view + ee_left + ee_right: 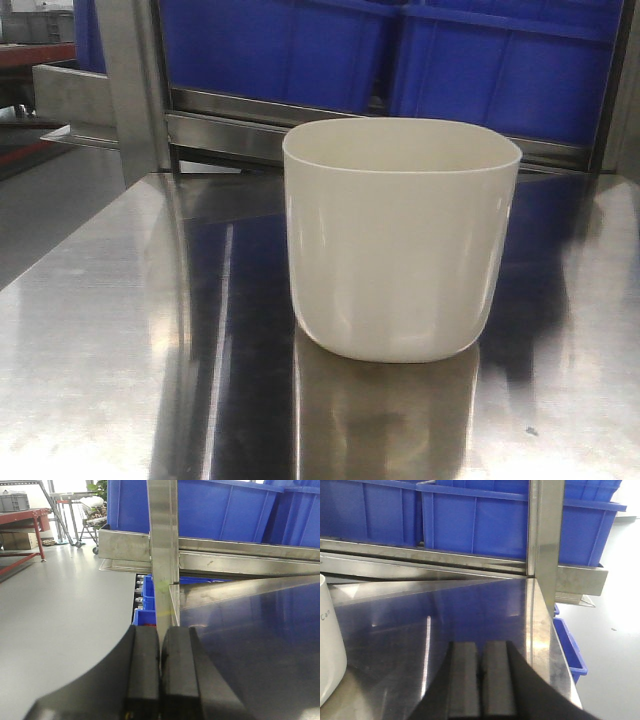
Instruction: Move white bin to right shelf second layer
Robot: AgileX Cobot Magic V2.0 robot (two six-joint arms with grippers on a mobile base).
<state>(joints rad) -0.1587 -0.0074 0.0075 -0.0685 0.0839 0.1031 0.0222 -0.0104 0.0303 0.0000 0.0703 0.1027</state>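
Setting: Polished steel tabletop (100, 330) in a workshop, its sheen mirroring the blue of the storage behind it.
White bin: the white bin (400, 240) stands upright on the tabletop, open mouth up, a little right of centre in the front view and well forward of the back edge. Nothing touches it.
Backdrop: blue crates (300, 50) sit side by side on a steel rack level just behind and above the tabletop. A steel upright (130, 90) rises at the table's left rear corner.
Left gripper: the left gripper (160, 645) has its black pads pressed together on nothing. It sits low by the table's left edge, facing the upright.
Right gripper: the right gripper (481, 655) is likewise closed and empty, low over the right side of the tabletop. The bin's wall shows at the left edge of its view, apart from the fingers.
Surroundings: grey floor (60, 620) stretches left of the table towards a red-framed bench (20, 520). Another blue crate (567, 645) sits below the table's right edge.
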